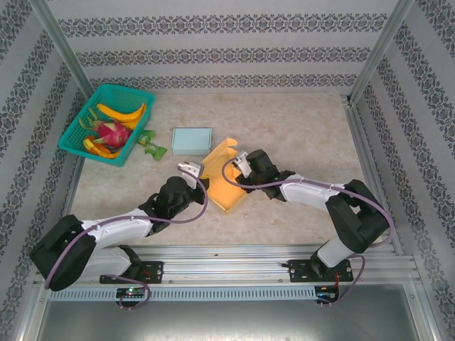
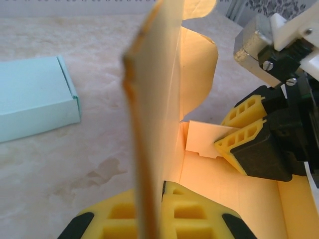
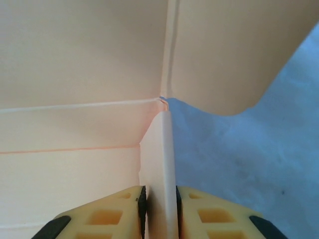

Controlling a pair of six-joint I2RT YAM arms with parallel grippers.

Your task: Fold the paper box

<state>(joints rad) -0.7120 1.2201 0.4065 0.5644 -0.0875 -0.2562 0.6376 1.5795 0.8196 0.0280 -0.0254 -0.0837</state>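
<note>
From the top camera I see the paper box, yellow and half-formed, lying near the middle of the table between my two arms, just in front of a pale blue box. My left gripper meets its left wall and my right gripper meets its far right side. A green basket of fruit sits well off at the far left. On the left wrist camera, my left fingers are clenched on the box's upright side wall, which rises on edge between the yellow pads. Across the box interior, the right gripper is partly open around a small flap at the far corner. On the right wrist camera, the right pads are apart on either side of that flap, not grasping it as it stands upright between them, near where the wall and floor panels meet.
</note>
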